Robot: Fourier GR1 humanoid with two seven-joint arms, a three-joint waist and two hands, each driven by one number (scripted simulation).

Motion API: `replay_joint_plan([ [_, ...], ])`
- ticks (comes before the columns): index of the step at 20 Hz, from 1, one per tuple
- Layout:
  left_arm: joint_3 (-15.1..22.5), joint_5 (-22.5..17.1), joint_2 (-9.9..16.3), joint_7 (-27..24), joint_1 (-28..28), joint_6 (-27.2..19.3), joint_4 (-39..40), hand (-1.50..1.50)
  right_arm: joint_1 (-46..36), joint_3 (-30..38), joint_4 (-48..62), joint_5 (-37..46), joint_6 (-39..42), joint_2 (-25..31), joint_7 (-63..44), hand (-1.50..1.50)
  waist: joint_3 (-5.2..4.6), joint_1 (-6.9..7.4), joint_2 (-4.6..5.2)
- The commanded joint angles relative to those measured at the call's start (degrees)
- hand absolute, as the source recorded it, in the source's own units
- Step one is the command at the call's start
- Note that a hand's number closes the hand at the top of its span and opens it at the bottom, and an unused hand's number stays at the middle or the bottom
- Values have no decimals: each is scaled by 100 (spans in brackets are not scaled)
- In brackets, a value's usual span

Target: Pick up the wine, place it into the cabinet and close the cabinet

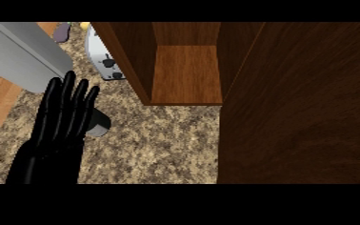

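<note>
Head view: wine [100, 123] end-on behind left hand [60, 119].

toaster [105, 57] left of cabinet [184, 71] (on counter [162, 143])

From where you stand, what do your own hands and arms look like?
Only my left hand shows, at the view's lower left: glossy black all over, with long slim fingers and a broad palm. No markings, cables or sleeve are visible on it. The forearm and my right hand are out of view.
</note>
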State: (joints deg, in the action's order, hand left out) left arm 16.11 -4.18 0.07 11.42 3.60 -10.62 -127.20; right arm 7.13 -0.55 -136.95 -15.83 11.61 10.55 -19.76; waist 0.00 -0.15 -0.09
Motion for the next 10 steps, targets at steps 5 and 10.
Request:
replay_joint_plan([
  [5,193,207,-6,435,-109,-546,-306,-150,-355,-273,-604,0,-391,-202,-733,-150,-1,11,3],
  [10,-228,411,88,1141,-461,-660,-734,-150,-280,162,-898,-448,-301,35,-980,-150,1,-16,-1],
])
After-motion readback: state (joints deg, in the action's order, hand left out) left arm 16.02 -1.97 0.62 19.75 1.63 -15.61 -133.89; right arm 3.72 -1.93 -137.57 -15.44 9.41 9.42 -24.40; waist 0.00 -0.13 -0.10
